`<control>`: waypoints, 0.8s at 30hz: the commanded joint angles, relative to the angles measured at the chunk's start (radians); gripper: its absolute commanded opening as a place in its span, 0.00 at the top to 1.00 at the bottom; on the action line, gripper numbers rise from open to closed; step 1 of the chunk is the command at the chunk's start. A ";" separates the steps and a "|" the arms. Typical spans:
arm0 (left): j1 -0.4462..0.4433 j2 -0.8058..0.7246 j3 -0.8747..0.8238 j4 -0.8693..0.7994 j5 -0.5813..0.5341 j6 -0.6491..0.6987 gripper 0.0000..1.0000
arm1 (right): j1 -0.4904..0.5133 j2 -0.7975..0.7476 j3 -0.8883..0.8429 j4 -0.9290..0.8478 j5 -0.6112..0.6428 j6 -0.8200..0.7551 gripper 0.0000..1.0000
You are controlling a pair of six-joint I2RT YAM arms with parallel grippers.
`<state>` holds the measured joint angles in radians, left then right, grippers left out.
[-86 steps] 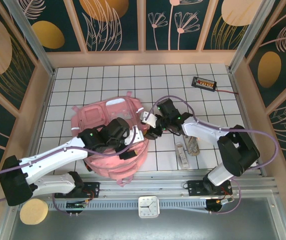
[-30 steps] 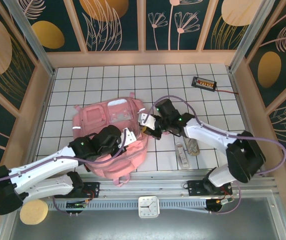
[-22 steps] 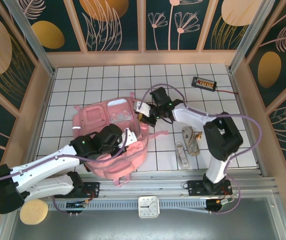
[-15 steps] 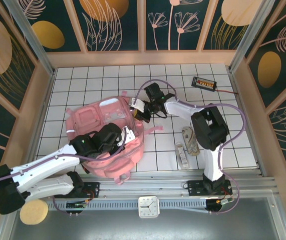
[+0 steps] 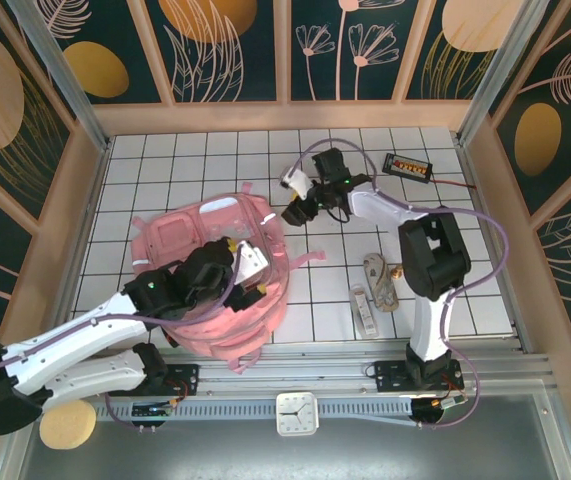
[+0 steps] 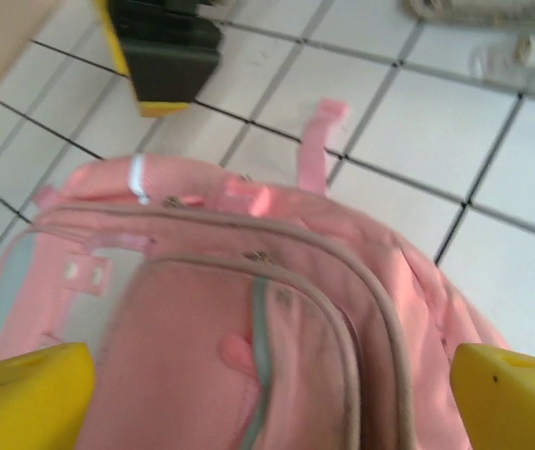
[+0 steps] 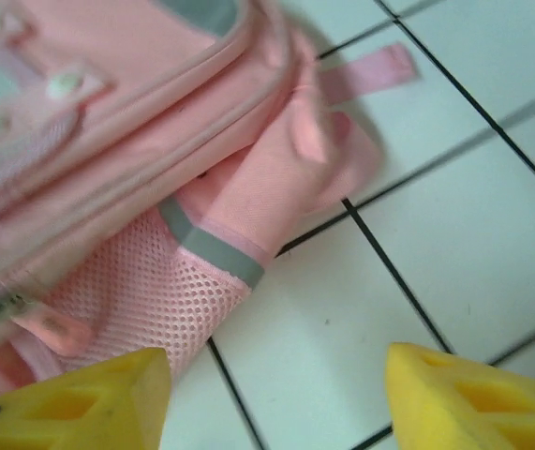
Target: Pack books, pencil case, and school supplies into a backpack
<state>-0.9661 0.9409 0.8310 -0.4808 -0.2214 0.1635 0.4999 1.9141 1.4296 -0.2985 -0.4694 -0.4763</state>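
The large pink backpack (image 5: 190, 235) lies limp on the left half of the table (image 5: 165, 160), reaching its near edge, probably light but floppy, best taken by a strap (image 7: 365, 73), while left gripper (image 6: 267, 394) and right gripper (image 7: 272, 398) stand open and empty, and no writing is readable.

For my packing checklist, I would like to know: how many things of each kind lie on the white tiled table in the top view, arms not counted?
Backpack: 1
Whitish ruler-like bar: 1
Greyish-beige pencil case: 1
Black box with orange marks: 1
Small orange thing: 1
Total: 5
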 commanded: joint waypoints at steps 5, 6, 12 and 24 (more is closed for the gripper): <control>0.126 -0.013 0.113 -0.068 -0.131 -0.398 0.01 | 0.027 -0.145 0.075 -0.114 -0.192 0.471 0.34; 0.128 -0.004 0.120 -0.081 -0.135 -0.418 0.02 | 0.061 -0.164 0.054 -0.126 -0.210 0.405 0.35; 0.195 0.062 0.136 -0.129 -0.128 -0.512 0.12 | 0.192 -0.401 -0.380 0.174 -0.152 -0.169 0.30; 0.385 0.171 0.203 -0.261 -0.091 -0.688 0.17 | 0.179 -0.232 -0.357 0.296 -0.215 -0.347 0.31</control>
<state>-0.6289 1.1141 1.0027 -0.6697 -0.3168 -0.4370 0.6704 1.6669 1.0447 -0.0700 -0.6392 -0.7544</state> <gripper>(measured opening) 0.830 0.693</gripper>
